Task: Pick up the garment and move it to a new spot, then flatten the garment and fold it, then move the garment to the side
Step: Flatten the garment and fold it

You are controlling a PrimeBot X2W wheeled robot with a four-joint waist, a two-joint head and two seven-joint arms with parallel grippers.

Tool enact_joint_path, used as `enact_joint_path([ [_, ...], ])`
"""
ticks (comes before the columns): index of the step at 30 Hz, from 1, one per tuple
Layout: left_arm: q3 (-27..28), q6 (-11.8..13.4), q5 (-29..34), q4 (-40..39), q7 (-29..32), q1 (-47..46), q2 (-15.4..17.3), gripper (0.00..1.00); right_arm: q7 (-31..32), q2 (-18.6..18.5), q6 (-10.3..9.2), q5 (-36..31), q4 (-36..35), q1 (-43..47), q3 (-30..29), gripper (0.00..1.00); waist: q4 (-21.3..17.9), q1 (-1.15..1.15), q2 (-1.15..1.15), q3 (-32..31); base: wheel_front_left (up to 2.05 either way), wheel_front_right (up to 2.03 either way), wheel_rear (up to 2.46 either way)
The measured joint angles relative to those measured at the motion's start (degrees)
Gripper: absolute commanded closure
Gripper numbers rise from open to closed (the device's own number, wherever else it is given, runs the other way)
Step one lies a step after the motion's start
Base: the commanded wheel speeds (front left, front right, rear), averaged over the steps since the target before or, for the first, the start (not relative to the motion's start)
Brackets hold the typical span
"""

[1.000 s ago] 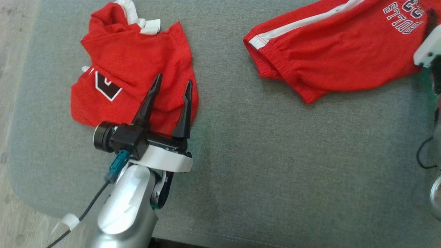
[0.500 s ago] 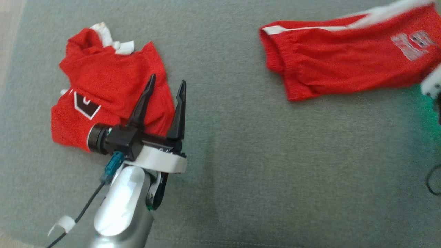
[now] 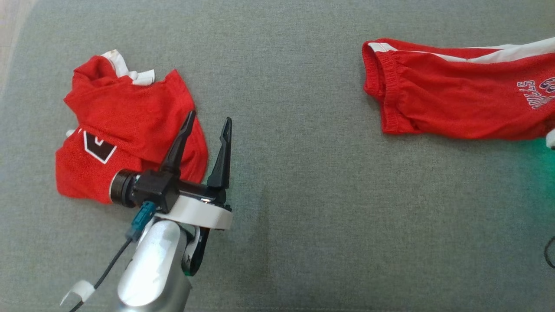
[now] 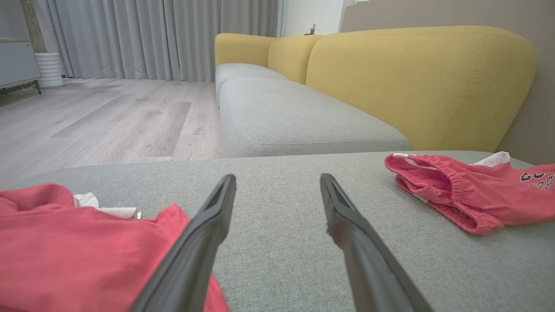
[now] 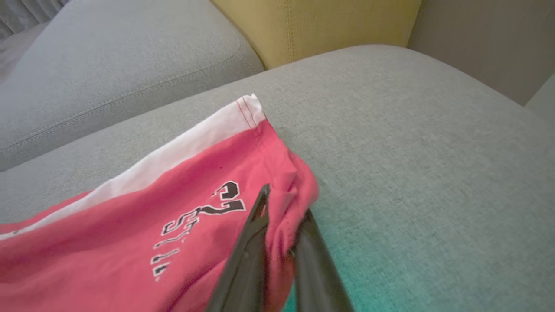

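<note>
Head view: the red shorts (image 3: 451,108) lie far right on the grey cushion (image 3: 303,195), long axis left-right, waistband pointing left. The left gripper (image 3: 209,116) gapes wide beside a red jersey (image 3: 125,117). Right wrist view: the right gripper (image 5: 286,201) is pinched on the shorts' hem.

Soft even daylight, faint shadows; green glow on cushion (image 3: 535,162) at rt edge; close-up fingers (image 4: 195,251) slightly blurry.

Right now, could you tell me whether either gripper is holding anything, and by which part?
The right gripper is shut on the red shorts, pinching the leg hem beside the lettering. The left gripper is open and holds nothing.
</note>
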Motion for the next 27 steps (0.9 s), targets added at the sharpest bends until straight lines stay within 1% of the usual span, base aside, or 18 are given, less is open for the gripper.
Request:
enact_joint_path([
  [3, 0.12, -0.43, 0.02, 0.26, 0.00, 0.02, 0.00, 0.00, -1.29, 1.04, 0.00, 0.75, -0.58, -0.01, 1.25, 1.00, 0.17, 0.00, 0.00, -0.46, 0.00, 0.00, 0.00],
  [7, 0.29, -0.43, 0.34, 0.49, 0.00, 0.36, -0.01, 0.00, -3.23, 4.05, 0.00, 3.30, -1.42, -0.07, 4.80, 1.00, 0.28, 0.00, 0.00, -1.70, 0.00, 0.00, 0.00],
  [10, 0.47, -0.43, 0.34, 0.60, 0.00, 1.35, -0.01, 0.00, -4.42, 6.76, 0.00, 6.86, -3.08, -0.09, 8.77, 1.00, 0.34, 0.00, 0.00, -2.85, 0.00, 0.00, 0.00],
  [12, 0.64, -0.43, 0.34, 0.68, 0.00, 1.92, -0.01, 0.00, -4.49, 8.66, 0.00, 10.46, -4.82, -0.12, 11.55, 1.00, 0.39, 0.00, 0.00, -3.65, 0.00, 0.00, 0.00],
  [16, 0.75, -0.43, 0.34, 0.89, 0.00, 2.43, -0.02, 0.00, -4.39, 11.51, 0.00, 17.36, -10.09, 0.00, 19.93, 1.00, 0.82, 0.00, 0.00, -5.18, 0.00, 0.00, 0.00],
  [19, 0.74, -0.44, 0.34, 0.97, 0.00, 2.55, -0.02, 0.00, -3.68, 12.59, 0.00, 22.96, -15.41, 0.79, 26.60, 1.00, 1.54, 0.00, 0.00, -6.16, 0.00, 0.00, 0.00],
  [20, 0.76, -0.43, 0.33, 1.12, 0.00, 2.93, -0.02, 0.00, -2.82, 12.76, 0.00, 26.46, -18.85, 2.55, 30.66, 1.00, 2.12, 0.00, 0.00, -6.74, 0.00, 0.00, 0.00],
  [22, 0.75, -0.42, 0.33, 1.37, 0.00, 3.86, -0.02, 0.00, -1.81, 12.67, 0.00, 29.56, -21.54, 5.14, 34.42, 1.00, 2.79, 0.00, 0.00, -7.23, 0.00, 0.00, 0.00],
  [25, 0.83, -0.41, 0.32, 1.79, 0.00, 5.07, -0.01, 0.00, -0.18, 12.39, 0.00, 32.87, -23.57, 8.83, 39.39, 1.00, 3.77, 0.00, 0.00, -7.77, 0.00, 0.00, 0.00],
  [27, 1.00, -0.40, 0.32, 1.80, 0.00, 5.41, -0.01, 0.00, 1.04, 11.80, 0.00, 33.63, -24.19, 10.59, 43.13, 1.00, 4.36, 0.00, 0.00, -8.05, 0.00, 0.00, 0.00],
])
